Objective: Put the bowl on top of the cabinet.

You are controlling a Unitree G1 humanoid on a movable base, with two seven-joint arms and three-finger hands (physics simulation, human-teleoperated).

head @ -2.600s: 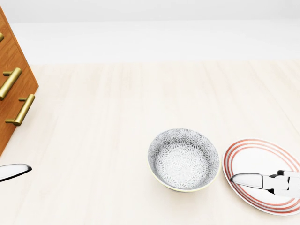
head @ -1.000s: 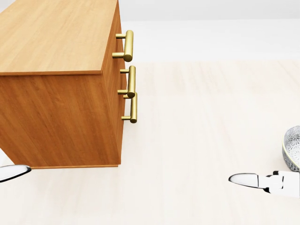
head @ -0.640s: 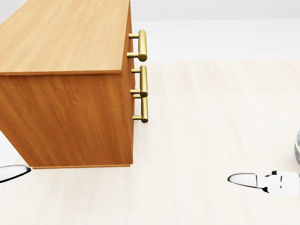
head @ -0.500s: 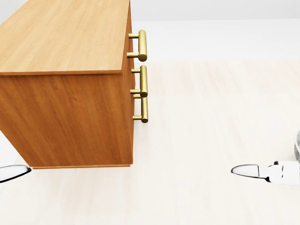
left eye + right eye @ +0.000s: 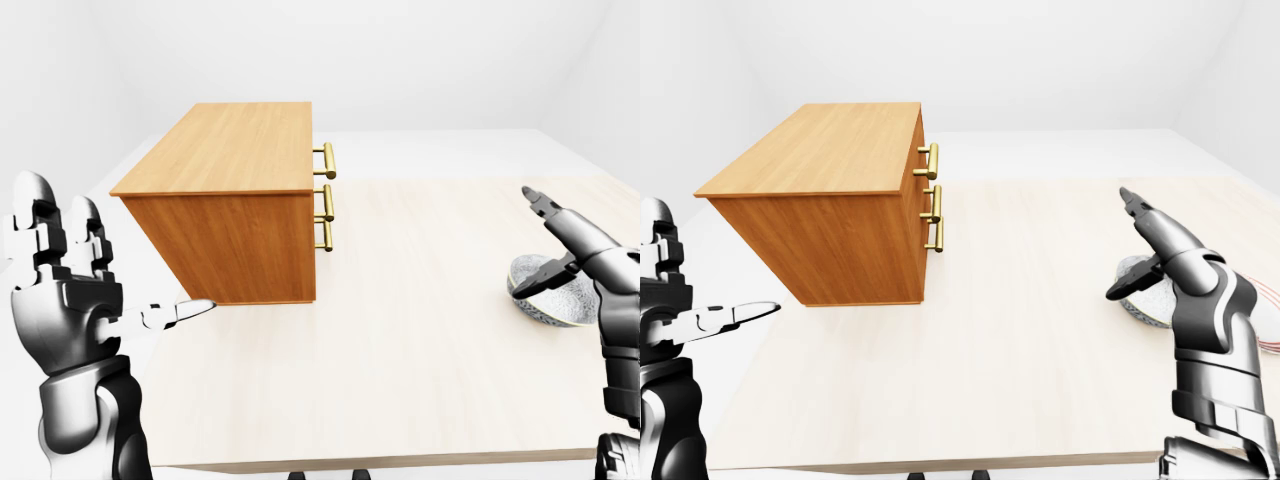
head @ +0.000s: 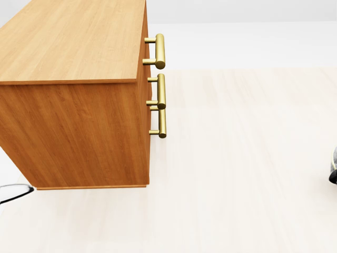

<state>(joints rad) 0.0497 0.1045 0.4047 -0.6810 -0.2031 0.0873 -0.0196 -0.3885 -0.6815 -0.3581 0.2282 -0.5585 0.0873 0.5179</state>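
The patterned grey bowl rests on the pale table at the right of the left-eye view. My right hand hovers just above its near-left rim, open, fingers spread, holding nothing. It partly hides the bowl in the right-eye view. The wooden cabinet stands at the left with a flat bare top and three brass handles facing right. My left hand is raised at the far left, open, one finger stretched toward the cabinet's lower corner. In the head view only a dark sliver shows at the right edge.
A red-striped plate lies just right of the bowl. The pale wooden table stretches between cabinet and bowl, its near edge running along the bottom of the eye views. White walls surround it.
The camera swung left, so the cabinet came into view and the bowl slid to the right edge. In the last half second my right hand left the head view's lower right.
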